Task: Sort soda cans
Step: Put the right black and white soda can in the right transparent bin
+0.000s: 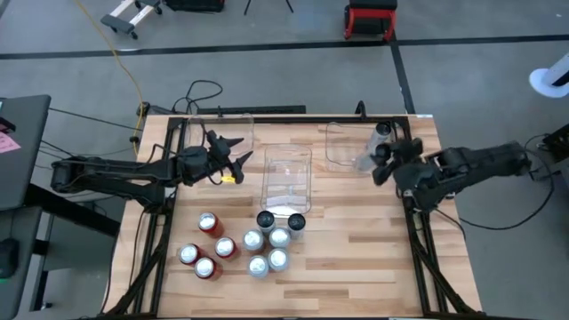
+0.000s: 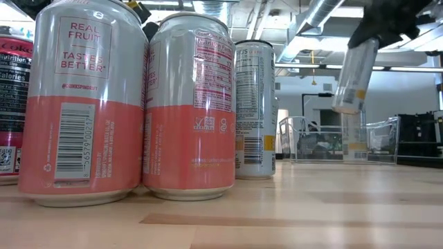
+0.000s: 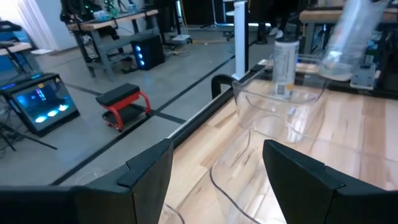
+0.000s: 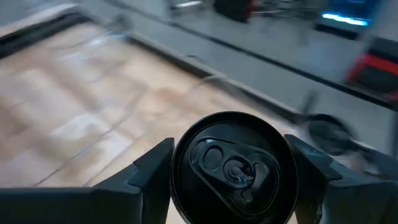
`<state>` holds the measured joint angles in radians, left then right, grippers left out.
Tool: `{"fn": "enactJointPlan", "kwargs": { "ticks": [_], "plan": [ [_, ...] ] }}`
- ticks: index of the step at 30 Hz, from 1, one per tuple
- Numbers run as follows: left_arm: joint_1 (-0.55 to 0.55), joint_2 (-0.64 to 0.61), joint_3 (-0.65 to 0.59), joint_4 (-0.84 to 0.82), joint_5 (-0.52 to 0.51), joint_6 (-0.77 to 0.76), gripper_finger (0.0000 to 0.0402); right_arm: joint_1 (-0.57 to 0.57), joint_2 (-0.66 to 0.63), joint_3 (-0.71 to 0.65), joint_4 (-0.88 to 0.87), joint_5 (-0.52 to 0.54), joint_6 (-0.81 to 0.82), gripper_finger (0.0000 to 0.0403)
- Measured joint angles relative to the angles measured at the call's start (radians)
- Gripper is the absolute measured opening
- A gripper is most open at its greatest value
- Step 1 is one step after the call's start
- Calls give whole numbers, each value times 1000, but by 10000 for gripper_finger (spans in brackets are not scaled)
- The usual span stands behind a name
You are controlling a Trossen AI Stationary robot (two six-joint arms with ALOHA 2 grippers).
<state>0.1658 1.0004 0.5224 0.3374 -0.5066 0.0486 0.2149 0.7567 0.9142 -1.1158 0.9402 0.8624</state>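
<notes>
Several soda cans stand upright in a cluster near the table's front: red ones [image 1: 209,223], silver ones [image 1: 278,238], and two with dark tops [image 1: 267,220]. In the low view they stand close by [image 2: 190,111]. My right gripper [image 1: 384,158] is over the far right, shut on a light-bodied can with a dark top [image 4: 231,168], which also shows in the low view [image 2: 354,76]. Another can [image 3: 284,62] stands upright in the far right clear bin [image 1: 342,147]. My left gripper [image 1: 235,156] hangs open at the far left, holding nothing [image 3: 221,163]. My right gripper pinches the can's side wall just under its top rim [image 4: 180,177] between its two fingers, one on each side. The fingers come slanting down from the table's right. The can hangs tilted below them [image 2: 349,93], lifted clear of the table and the bin.
A clear bin [image 1: 286,173] stands at the table's middle, just beyond the can cluster. A third clear bin [image 1: 222,124] is at the far left, by my left gripper. Black frame rails [image 1: 418,258] run along the table's sides. Bare wood lies at the front right.
</notes>
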Motion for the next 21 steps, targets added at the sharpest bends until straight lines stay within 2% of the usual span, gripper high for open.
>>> {"fn": "enactJointPlan", "kwargs": {
  "ticks": [5,11,21],
  "plan": [
    [0,0,0,0,-1,0,247,-131,1,-25,-43,25,30,242],
    [0,0,0,-9,-2,0,247,-239,-6,-131,-33,27,53,242],
    [0,0,0,-5,-2,-6,247,-311,-4,-273,104,1,28,242]
  ]
}}
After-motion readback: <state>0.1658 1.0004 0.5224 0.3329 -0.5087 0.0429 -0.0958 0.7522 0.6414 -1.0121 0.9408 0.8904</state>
